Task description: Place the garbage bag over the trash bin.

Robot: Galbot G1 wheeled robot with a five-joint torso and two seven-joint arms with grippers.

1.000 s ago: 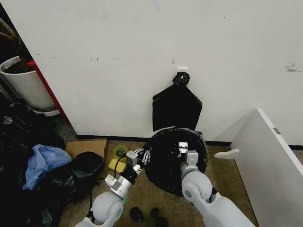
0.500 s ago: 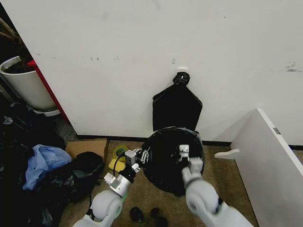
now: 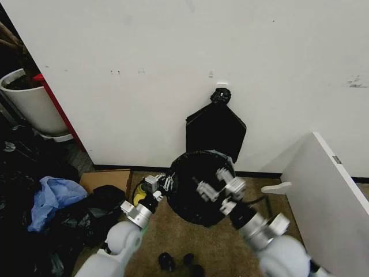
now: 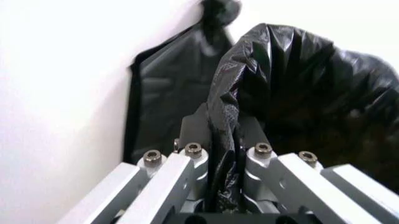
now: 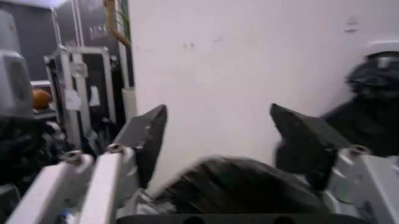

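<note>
right end effector (image 5: 218,135) fingers spread apart, garbage bag (image 5: 240,191) below

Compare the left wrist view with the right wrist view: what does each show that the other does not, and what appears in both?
Left wrist view alone: the left pincer shut on a fold of the garbage bag. Right wrist view alone: the right pincer open, holding nothing, and dark equipment racks off to the side. Both share the white wall and the flat black bag hanging on it.
</note>
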